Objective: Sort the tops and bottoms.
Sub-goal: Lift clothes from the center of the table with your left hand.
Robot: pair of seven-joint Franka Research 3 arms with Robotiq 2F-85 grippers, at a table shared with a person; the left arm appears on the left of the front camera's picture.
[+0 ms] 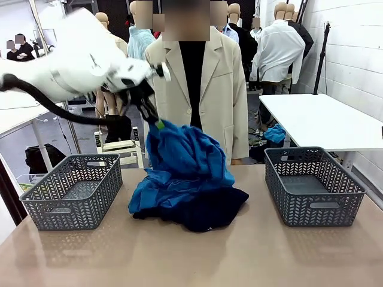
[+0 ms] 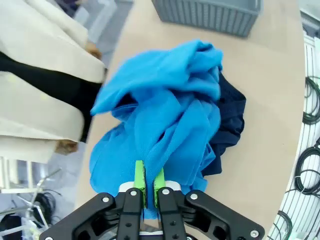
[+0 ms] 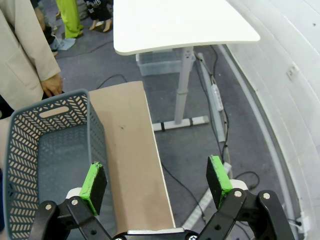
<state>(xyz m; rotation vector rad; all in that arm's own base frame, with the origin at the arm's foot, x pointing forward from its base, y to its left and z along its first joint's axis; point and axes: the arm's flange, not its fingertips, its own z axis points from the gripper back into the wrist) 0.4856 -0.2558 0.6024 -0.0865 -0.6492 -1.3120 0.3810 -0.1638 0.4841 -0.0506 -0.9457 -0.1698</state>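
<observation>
Left gripper: jaws nearly together, green pads pinching a fold of the bright blue soft-fabric tops. It sits above the heap, behind the middle of the worktop. The pinched cloth rises in a peak from the heap to the pads. In the left wrist view the fold runs straight up between the two fingers, and the rest of the blue cloth hangs crumpled below.

How many tops are bunched there I cannot tell.

Dark navy, almost black soft-fabric bottoms: lying on the worktop at the near side of the heap, under and touching the blue cloth. They spread toward the robot's right.

Right gripper: jaws wide apart, nothing between the pads. It hangs over the worktop's right edge, with the floor and cables beneath.

Grey plastic lattice basket, left: on the worktop to the robot's left of the heap, apart from it, with nothing inside that I can see.

Grey plastic lattice basket, right: on the robot's right, apart from the heap. The right wrist view shows a bare floor inside it.

Person in a cream jacket: standing at the far edge, directly behind the heap.
</observation>
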